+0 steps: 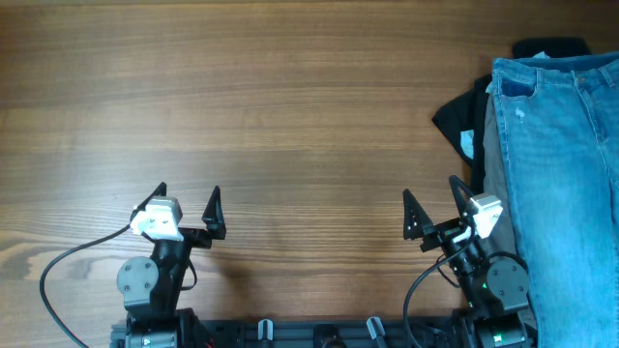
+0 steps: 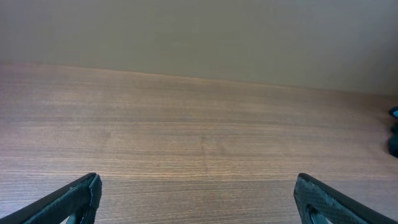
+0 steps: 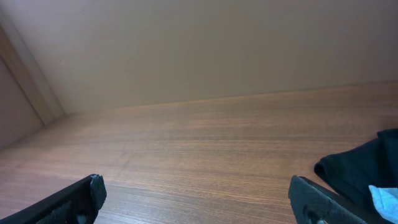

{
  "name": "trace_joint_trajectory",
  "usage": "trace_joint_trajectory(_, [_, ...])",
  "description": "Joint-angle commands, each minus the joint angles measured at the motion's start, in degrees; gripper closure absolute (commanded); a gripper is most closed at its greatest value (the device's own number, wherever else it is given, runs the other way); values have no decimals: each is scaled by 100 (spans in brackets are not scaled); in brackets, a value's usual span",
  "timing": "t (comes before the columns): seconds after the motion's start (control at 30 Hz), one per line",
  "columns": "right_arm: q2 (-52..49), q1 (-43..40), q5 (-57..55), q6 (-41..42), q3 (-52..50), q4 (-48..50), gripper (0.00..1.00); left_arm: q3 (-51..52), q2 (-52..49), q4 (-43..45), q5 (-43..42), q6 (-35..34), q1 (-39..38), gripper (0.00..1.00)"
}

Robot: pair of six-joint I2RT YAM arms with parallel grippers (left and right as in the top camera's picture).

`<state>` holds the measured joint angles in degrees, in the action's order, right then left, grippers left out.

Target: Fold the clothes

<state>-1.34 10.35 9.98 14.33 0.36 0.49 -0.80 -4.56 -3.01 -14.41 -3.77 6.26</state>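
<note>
The light blue denim jeans (image 1: 566,184) lie stretched along the table's right edge, on top of other clothes. My right gripper (image 1: 431,205) is open and empty, just left of the pile and not touching it. My left gripper (image 1: 186,205) is open and empty over bare wood at the front left, far from the jeans. The left wrist view shows open jaws (image 2: 198,198) over bare table. The right wrist view shows open jaws (image 3: 196,196) with bare wood between them. The jeans do not show in either wrist view.
A black garment (image 1: 464,121) sticks out from under the jeans on their left side; it also shows in the right wrist view (image 3: 360,168). A grey garment (image 1: 491,155) lies between it and the jeans. The wooden table (image 1: 290,116) stretches left of the pile.
</note>
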Motion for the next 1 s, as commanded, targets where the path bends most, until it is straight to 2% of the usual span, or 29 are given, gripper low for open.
trace_joint_trajectory(0.0, [-37,4,-129,81,-7,144,0,46,-2,205,186,48,-13,0])
trace_joint_trajectory(0.2, [-39,4,-149,363,-7,26,0,46,-26,-17,13,-55,-13,0])
trace_joint_trajectory(0.33, [-39,4,109,374,142,13,0,33,-76,551,-503,-1154,-13,0])
trace_joint_trajectory(0.4, [-42,4,254,334,494,-114,0,-240,-76,844,-763,-1189,-13,0])
trace_joint_trajectory(0.47, [-107,4,398,-310,918,-343,0,-715,-96,835,-691,-911,-9,0])
trace_joint_trajectory(0.5, [-420,4,367,-848,1475,-761,0,-1292,-229,557,-551,-533,2,0])
trace_joint_trajectory(0.57, [-1104,4,249,-876,2142,-1244,0,-2144,-647,-295,-129,-531,2,0])
trace_joint_trajectory(0.63, [-1930,4,247,-713,2809,-1711,0,-2830,-1158,-1056,-66,-520,2,0])
trace_joint_trajectory(0.7, [-3128,2,201,-382,3742,-2310,0,-3705,-2000,-1899,-68,-522,2,0])
trace_joint_trajectory(0.83, [-5912,2,205,-411,6304,-3915,0,-5423,-3775,-3390,-72,-525,2,0])
trace_joint_trajectory(0.9, [-6817,4,168,-492,7322,-4468,0,-6059,-4419,-4050,-74,-525,2,0])
trace_joint_trajectory(0.97, [-7514,-11,-42,-828,7925,-4461,1,-6402,-4876,-4400,-74,-527,2,0])
